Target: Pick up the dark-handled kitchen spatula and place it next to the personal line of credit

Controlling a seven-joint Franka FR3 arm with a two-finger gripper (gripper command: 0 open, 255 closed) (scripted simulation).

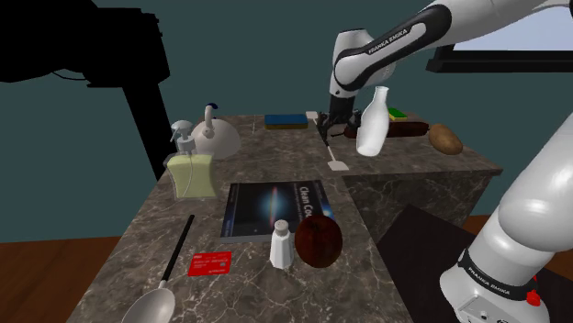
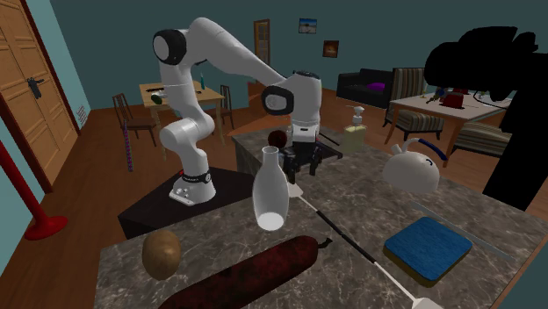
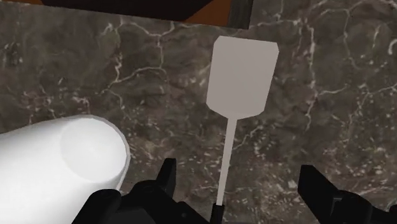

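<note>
Fingers [image 3: 167, 181]: spread astride the spatula [image 3: 242, 76] shaft, gripping nothing.
Spatula: lying on the surface's [image 1: 275, 161] far end, beside white bottle [image 1: 372, 124].
Left for you: grasp, lift, carry to near red card [image 1: 209, 264].

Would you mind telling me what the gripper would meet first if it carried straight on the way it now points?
Most likely the spatula, whose thin shaft lies on the counter right under the open gripper; the depth is hard to judge.

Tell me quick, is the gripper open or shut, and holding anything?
The gripper is open, holding nothing; the spatula lies between its fingers, untouched.
</note>
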